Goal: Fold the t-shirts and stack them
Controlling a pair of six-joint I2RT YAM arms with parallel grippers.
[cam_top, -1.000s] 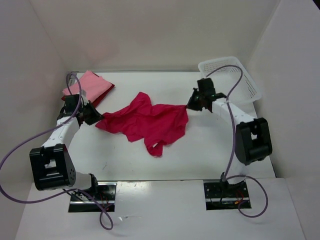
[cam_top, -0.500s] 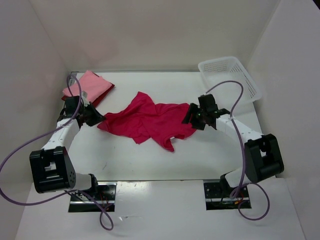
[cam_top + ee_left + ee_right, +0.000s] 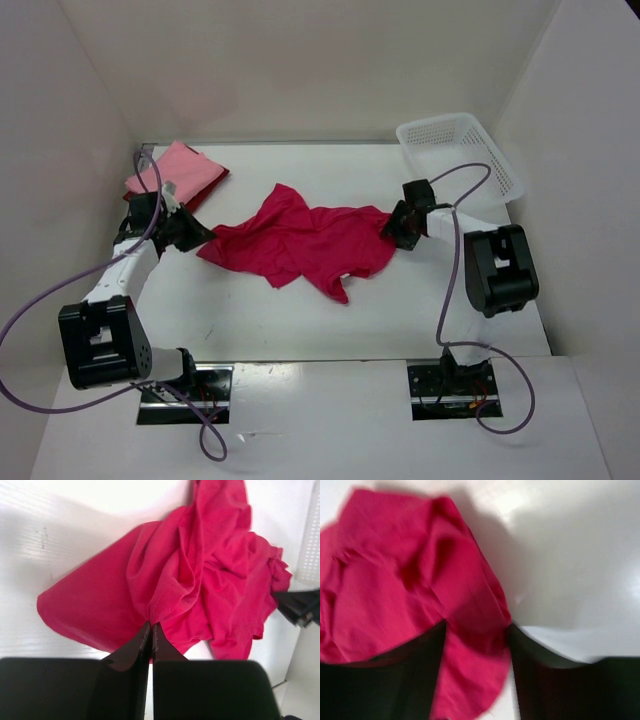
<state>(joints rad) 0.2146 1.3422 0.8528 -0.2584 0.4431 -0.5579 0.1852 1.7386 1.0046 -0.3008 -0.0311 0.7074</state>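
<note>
- Fingers [image 3: 132,650] of the left gripper [image 3: 151,627] are pressed together on a stitched fold of the magenta-crimson t-shirt [image 3: 200,580], low in the middle of the left wrist view.
- From above, that left gripper [image 3: 192,232] sits at the left tip of the same t-shirt [image 3: 300,245], which lies crumpled and stretched sideways across the middle of the frame.
- At the cloth's right end the right gripper [image 3: 393,228] touches its edge.
- In the right wrist view its fingers [image 3: 410,660] stand wide apart, with a rounded lobe of the shirt [image 3: 395,580] lying between them; the jaws are not clamped on it.
- One pointed flap of the shirt hangs down toward the lower middle of the overhead frame.
- Upper left of the overhead frame: the light pink t-shirt [image 3: 178,168] lies folded on top of the dark red t-shirt [image 3: 212,185], which shows along its right edge.
- Upper right: the white lattice basket [image 3: 470,145] stands tilted at the corner of the table [image 3: 300,320], well apart from the shirts.
</note>
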